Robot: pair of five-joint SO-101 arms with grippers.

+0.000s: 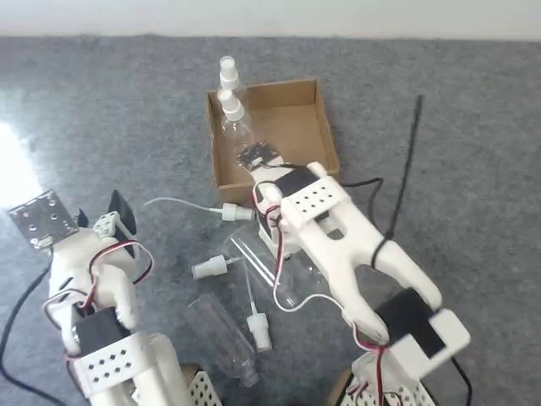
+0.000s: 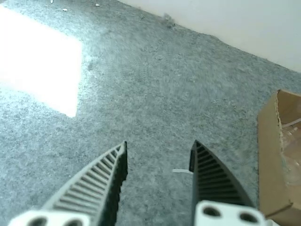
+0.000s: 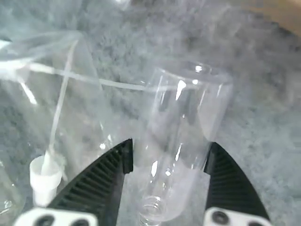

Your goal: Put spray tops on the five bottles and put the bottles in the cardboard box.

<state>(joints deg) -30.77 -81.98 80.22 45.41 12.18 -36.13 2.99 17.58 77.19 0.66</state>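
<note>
On the carpet, right gripper straddles 1 bottle, open; left gripper gapes empty.

A grey carpeted worktop carries an open cardboard box at its far side. Nearer the arms, three loose spray tops with thin dip tubes lie scattered among clear bottles on their sides. A thin black strip stretches beside the box.
</note>
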